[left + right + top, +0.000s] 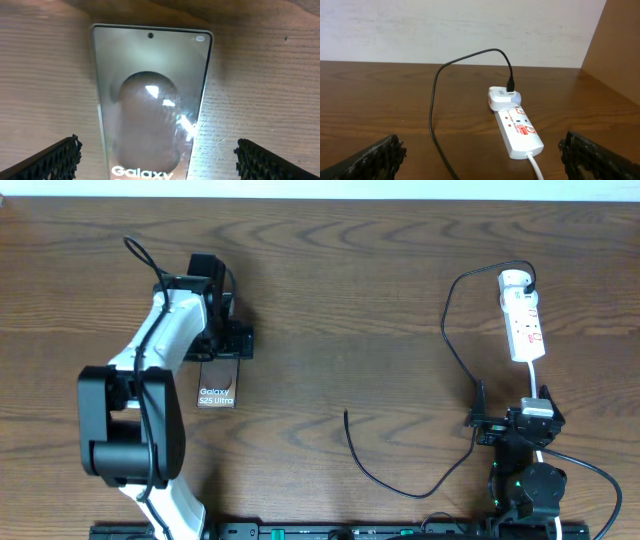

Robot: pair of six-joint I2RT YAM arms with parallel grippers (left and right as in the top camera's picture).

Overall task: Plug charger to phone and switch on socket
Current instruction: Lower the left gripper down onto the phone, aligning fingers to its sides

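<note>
The phone (218,385) lies flat on the table at the left, its "Galaxy S25 Ultra" lettering toward the front; it fills the left wrist view (150,100). My left gripper (222,340) hovers over its middle, open, fingers wide on either side (156,155). The charger cable (450,330) runs from a white adapter in the socket (522,315) down to a free tip (346,414) at mid-table. In the right wrist view the socket (517,131) and the cable (434,100) lie ahead. My right gripper (512,422) is open and empty (482,157), near the front edge.
The socket's white cord (533,375) runs back toward my right arm (536,167). A pale wall (460,30) stands behind the table, with a brown panel (615,45) at the right.
</note>
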